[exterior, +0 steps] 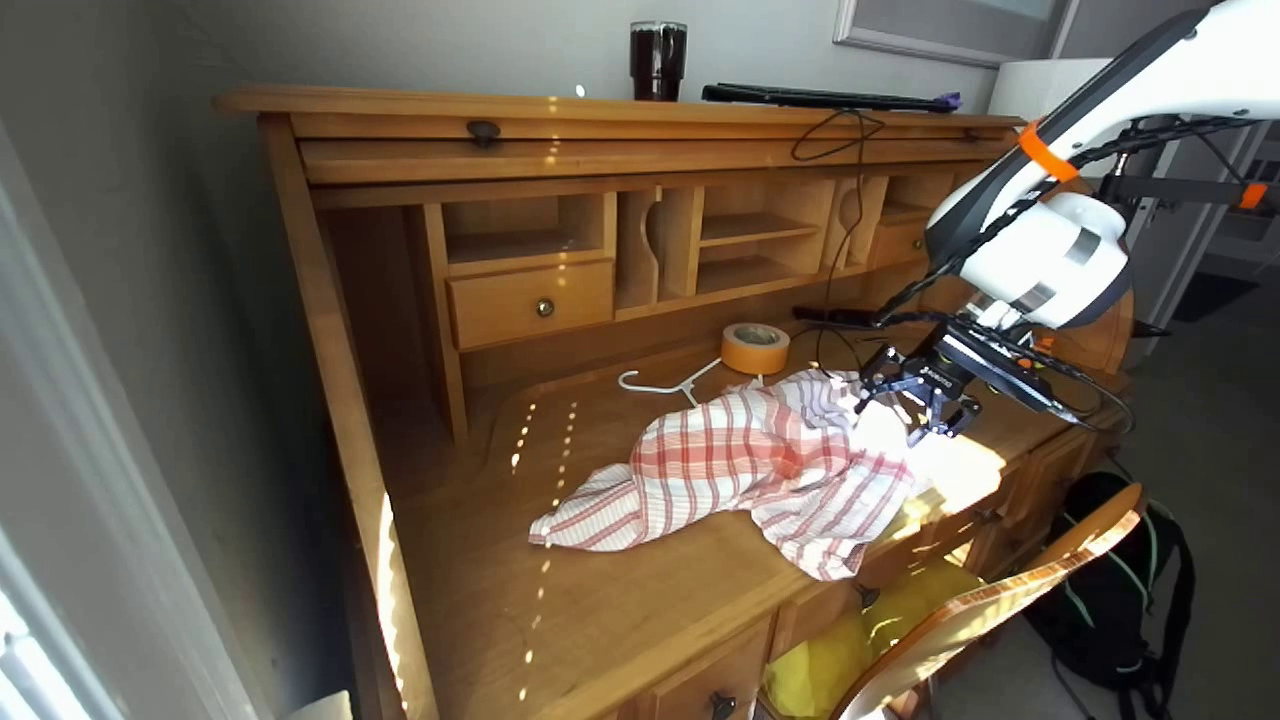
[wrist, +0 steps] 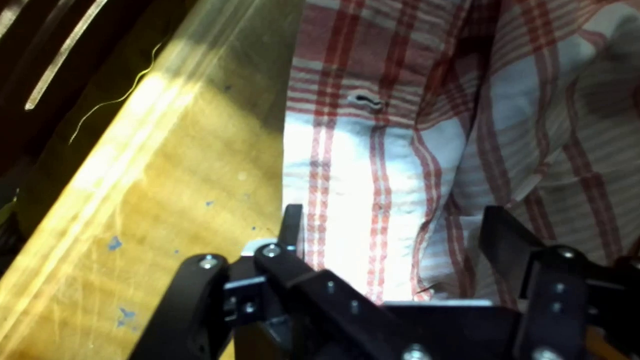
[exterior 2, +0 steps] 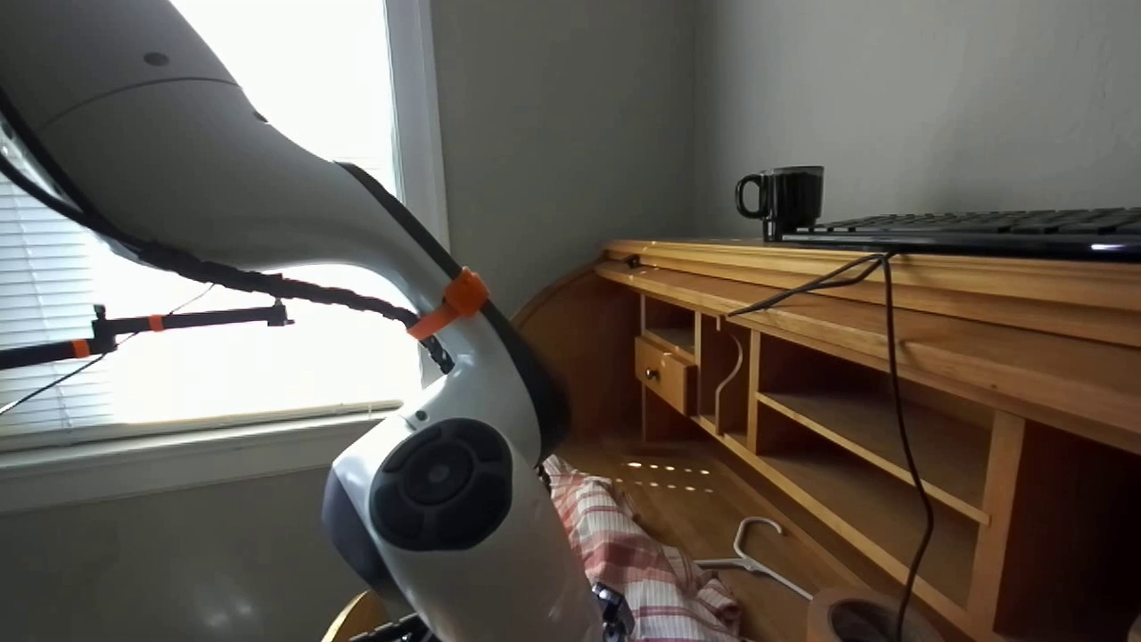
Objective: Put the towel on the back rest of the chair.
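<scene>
Red-and-white checked cotton, by the look of it, makes up the towel (exterior: 735,450), which lies rumpled on the roll-top desk (exterior: 470,610), a near flap reaching the front edge. In an exterior view its long axis runs from a tapered tail at near left to a bunched end at far right, by the orange tape roll (exterior: 755,357) and the white clothes hanger (exterior: 657,389). The flap points to the near side, towards the wooden chair back rest (exterior: 1000,600), which stands lower, at near right.

The gripper (wrist: 394,222) is at the towel's right end, its fingers (wrist: 291,226) spread wide and nothing clamped. In the wrist view one finger stands at the towel's border, on the left, and its partner over looser folds on the right, a sunlit strip between; whether either touches cloth I cannot tell.

The fabric should handle as light, thin and limp, hard to harm, though a shallow pinch could let loose layers pull free. The best hold is probably that flat strip by the border, gathered deep, so the long tail can trail and be laid across the back rest.
</scene>
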Action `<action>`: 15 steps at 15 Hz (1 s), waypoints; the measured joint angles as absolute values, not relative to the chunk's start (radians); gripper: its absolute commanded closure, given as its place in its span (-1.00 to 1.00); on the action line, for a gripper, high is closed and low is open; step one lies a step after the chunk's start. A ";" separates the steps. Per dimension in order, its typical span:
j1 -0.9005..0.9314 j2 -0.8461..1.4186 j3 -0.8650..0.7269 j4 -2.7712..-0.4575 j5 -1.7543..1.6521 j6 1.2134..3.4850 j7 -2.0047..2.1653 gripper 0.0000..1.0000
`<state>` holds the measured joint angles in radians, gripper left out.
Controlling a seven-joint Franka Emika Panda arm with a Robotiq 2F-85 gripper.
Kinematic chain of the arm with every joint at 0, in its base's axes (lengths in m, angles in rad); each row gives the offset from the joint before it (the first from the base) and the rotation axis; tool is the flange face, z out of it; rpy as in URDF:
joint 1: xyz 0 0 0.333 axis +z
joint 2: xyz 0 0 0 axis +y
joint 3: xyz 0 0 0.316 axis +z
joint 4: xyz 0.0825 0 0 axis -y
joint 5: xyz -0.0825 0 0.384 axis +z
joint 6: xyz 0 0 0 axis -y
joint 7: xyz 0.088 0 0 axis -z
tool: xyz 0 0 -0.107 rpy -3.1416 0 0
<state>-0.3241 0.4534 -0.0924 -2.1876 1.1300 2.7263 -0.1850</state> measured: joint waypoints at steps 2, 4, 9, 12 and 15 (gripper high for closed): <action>-0.332 0.469 -0.091 -2.180 1.147 2.729 -0.224 0.16; -0.336 0.479 -0.091 -2.175 1.154 2.730 -0.250 0.48; -0.334 0.484 -0.084 -2.173 1.159 2.731 -0.270 1.00; -0.319 0.456 -0.082 -2.196 1.159 2.732 -0.231 0.95; -0.282 0.388 -0.094 -2.264 1.141 2.763 -0.166 0.95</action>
<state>-0.2824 0.3881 -0.0943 -2.2644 1.1405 2.7627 -0.1657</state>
